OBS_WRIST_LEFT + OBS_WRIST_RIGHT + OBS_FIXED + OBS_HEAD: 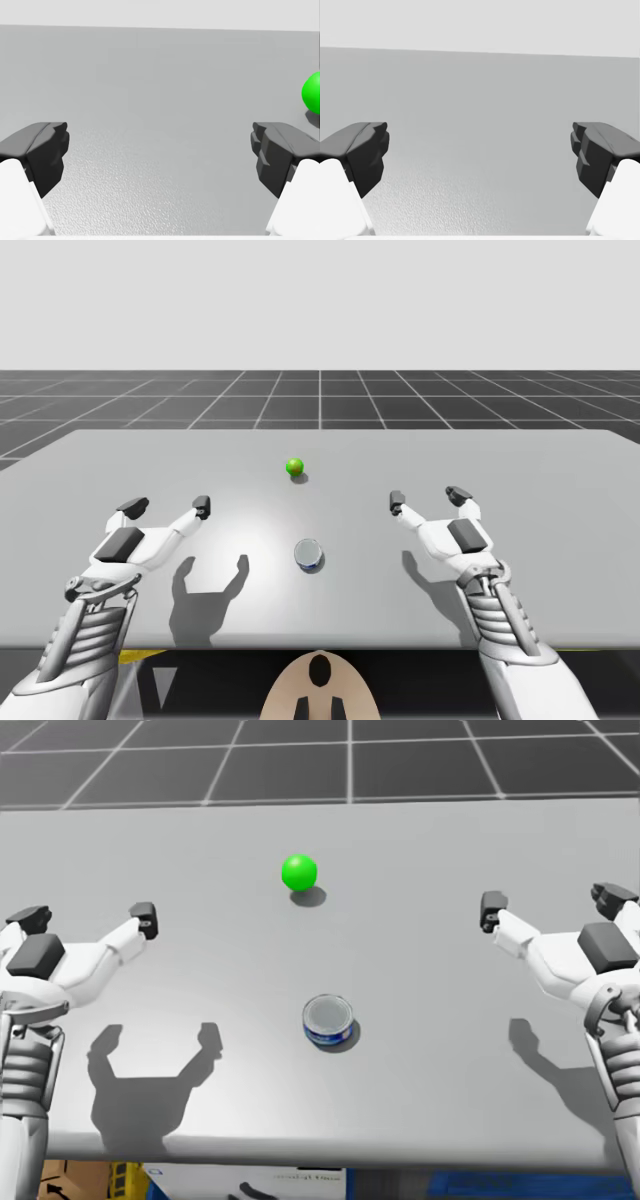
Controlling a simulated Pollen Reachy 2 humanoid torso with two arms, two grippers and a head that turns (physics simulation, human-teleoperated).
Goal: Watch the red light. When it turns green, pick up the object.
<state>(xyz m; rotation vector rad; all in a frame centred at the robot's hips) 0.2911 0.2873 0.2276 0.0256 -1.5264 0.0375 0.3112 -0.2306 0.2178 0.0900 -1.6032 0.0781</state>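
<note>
Over the table (560, 540), the left gripper (167, 507) and right gripper (428, 498) are being held spread and empty, with the small blue can (309, 555) standing between them, well apart from both. The light (294, 467) is being shown green, so the waiting is judged done and a reach and grasp on the can is being called for.

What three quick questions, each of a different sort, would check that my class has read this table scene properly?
1. True or false: the light is red.
2. Pick one. The short blue can is: A) gripped in the left jaws; B) upright on the table, free of both sets of jaws; C) tipped on its side.
3. Fill the gap: both sets of jaws are ____.

Key: 1 false, it is green; 2 B; 3 open.
</note>
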